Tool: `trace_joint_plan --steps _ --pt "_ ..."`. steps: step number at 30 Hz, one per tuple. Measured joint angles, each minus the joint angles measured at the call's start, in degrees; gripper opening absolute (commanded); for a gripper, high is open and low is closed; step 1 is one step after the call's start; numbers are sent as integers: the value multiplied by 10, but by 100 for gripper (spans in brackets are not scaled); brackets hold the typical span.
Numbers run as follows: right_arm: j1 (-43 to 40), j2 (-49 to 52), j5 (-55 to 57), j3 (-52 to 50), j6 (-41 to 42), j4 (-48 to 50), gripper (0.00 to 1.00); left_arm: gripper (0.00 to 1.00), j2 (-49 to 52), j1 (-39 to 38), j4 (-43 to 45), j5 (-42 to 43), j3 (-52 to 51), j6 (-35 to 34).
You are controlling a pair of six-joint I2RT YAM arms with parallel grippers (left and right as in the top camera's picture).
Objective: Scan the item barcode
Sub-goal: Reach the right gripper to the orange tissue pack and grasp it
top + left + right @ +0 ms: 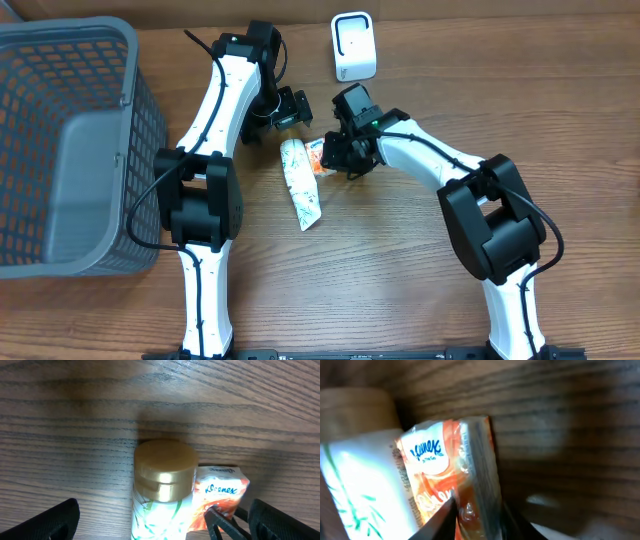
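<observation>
A wooden table (pixel 420 280) seen from above. An orange tissue pack (pixel 450 475), with "Kleenex" in blue letters, lies mid-table, touching a white tube (pixel 301 190) printed with green leaves, near its gold cap (pixel 165 467). The right claw (pixel 340 155) is down over the pack, its two fingers (pixel 442 520) closed against the pack's sides. The left claw (pixel 285 112) hangs wide open above the tube's cap, holding nothing. A white scanner (pixel 354 45) stands well apart at the far edge. A grey basket (pixel 140 110) sits at the left.
</observation>
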Motion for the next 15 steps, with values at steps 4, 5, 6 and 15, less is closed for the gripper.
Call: trace_joint_plan --steps 4,5,6,15 --pt "-13 -4 47 24 14 -90 27 100 0 0 0 0 0 0" --pt "-21 -7 62 27 16 -109 28 100 0 0 0 0 0 0" --pt "-34 -13 85 30 17 -137 30 100 0 0 0 0 0 0" --pt "-124 -41 169 30 -14 -196 52 100 0 0 0 0 0 0"
